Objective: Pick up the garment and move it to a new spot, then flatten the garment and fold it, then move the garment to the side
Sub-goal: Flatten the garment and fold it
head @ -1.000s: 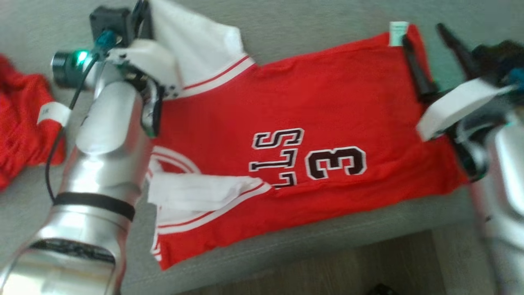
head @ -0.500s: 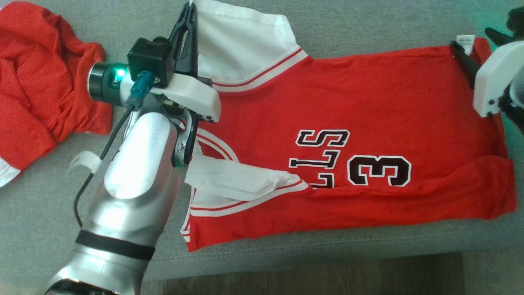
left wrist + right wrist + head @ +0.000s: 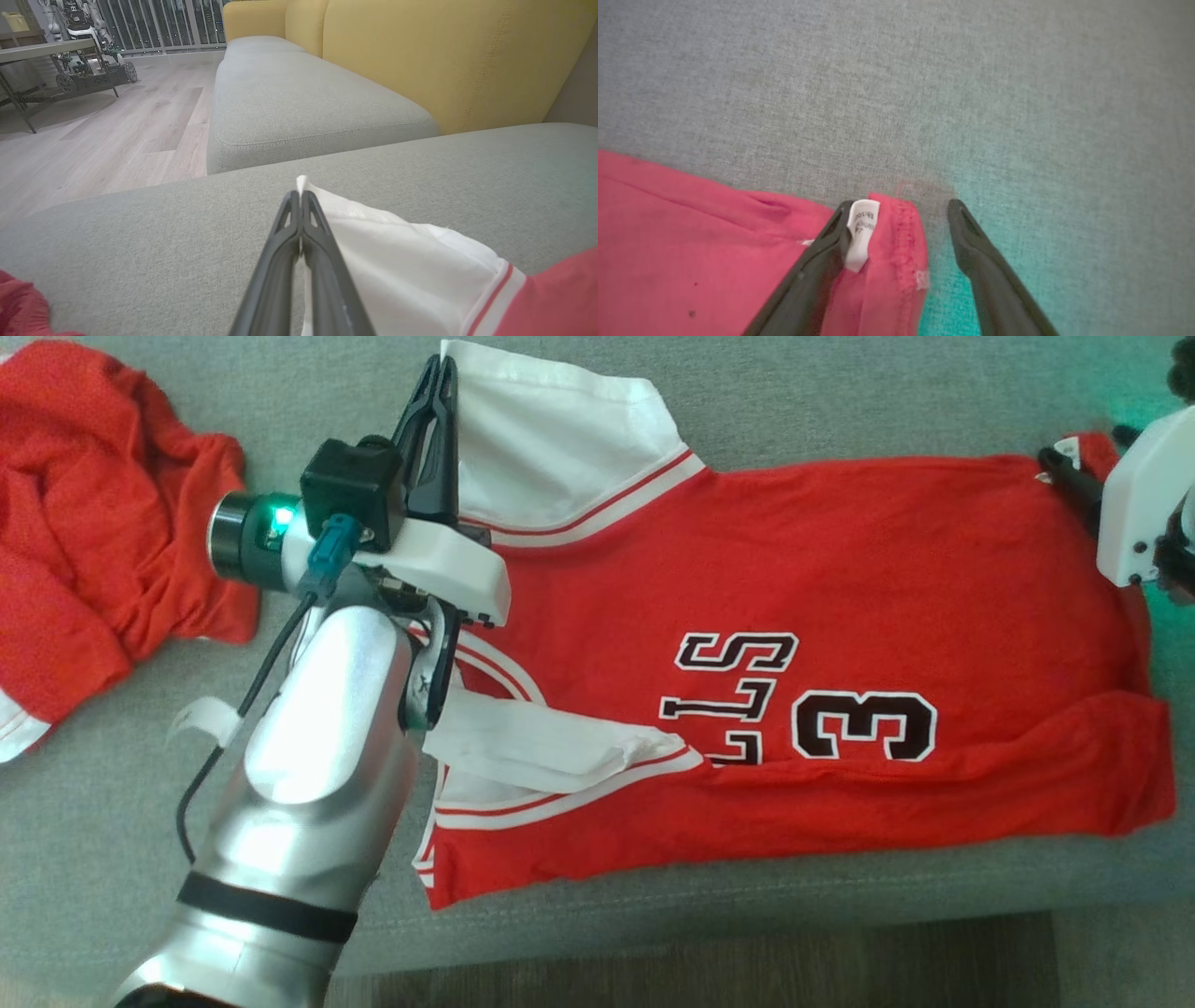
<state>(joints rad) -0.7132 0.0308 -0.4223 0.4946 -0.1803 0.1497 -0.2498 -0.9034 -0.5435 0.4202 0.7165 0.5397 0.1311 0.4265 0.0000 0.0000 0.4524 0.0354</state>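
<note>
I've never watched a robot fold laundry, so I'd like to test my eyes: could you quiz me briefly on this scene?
1. True or false: the left jaws are shut on the white sleeve of the red jersey.
2. Which digit is printed on the jersey? A: 3. B: 7. C: 9.
3. Fill in: between the open right jaws, at the jersey's corner, lies a small white ____.
Key: 1 true; 2 A; 3 label.
</note>
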